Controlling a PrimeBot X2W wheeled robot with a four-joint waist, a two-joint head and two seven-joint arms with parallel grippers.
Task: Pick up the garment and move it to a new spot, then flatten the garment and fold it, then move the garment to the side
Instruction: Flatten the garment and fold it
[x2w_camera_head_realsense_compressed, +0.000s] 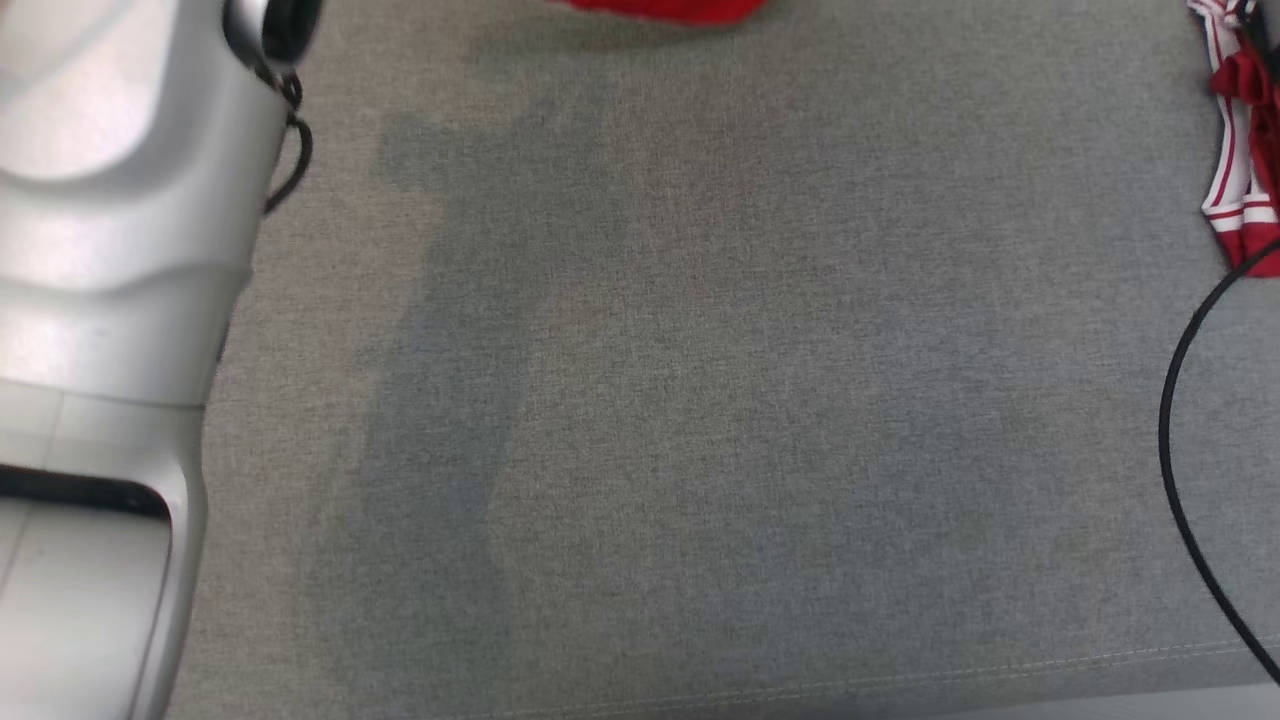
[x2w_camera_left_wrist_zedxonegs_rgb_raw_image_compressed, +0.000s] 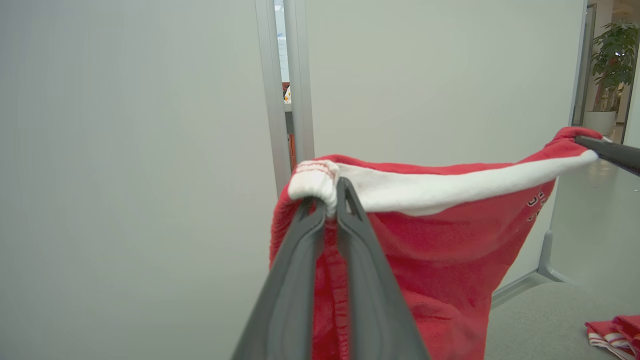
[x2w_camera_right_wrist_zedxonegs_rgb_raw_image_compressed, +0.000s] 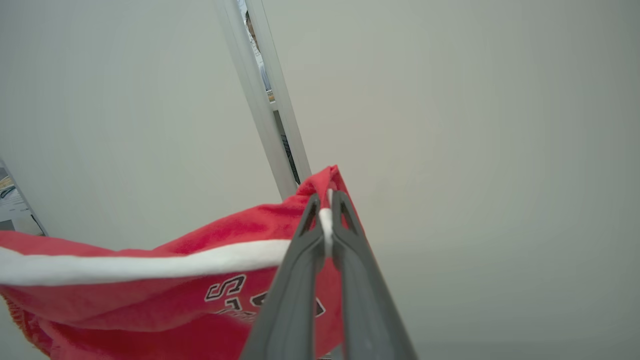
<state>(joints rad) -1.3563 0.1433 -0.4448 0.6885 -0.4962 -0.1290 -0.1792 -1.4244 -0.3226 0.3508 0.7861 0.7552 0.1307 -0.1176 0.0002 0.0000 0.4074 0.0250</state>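
Note:
The garment (x2w_camera_left_wrist_zedxonegs_rgb_raw_image_compressed: 450, 250) is red fleece with a white band along its top edge and dark lettering. It hangs in the air, stretched between both grippers. In the left wrist view my left gripper (x2w_camera_left_wrist_zedxonegs_rgb_raw_image_compressed: 332, 192) is shut on one bunched end of the white band. In the right wrist view my right gripper (x2w_camera_right_wrist_zedxonegs_rgb_raw_image_compressed: 326, 200) is shut on the other end of the garment (x2w_camera_right_wrist_zedxonegs_rgb_raw_image_compressed: 150, 300). A right fingertip (x2w_camera_left_wrist_zedxonegs_rgb_raw_image_compressed: 607, 150) also shows far right in the left wrist view. In the head view a sliver of the garment (x2w_camera_head_realsense_compressed: 660, 8) shows at the top edge.
A grey cloth-covered table (x2w_camera_head_realsense_compressed: 700, 400) lies below. My pale left forearm (x2w_camera_head_realsense_compressed: 110, 300) fills the left side. Another red and white striped garment (x2w_camera_head_realsense_compressed: 1240, 150) lies at the table's right edge, with a black cable (x2w_camera_head_realsense_compressed: 1175, 450) looping beside it. Pale partition walls stand behind.

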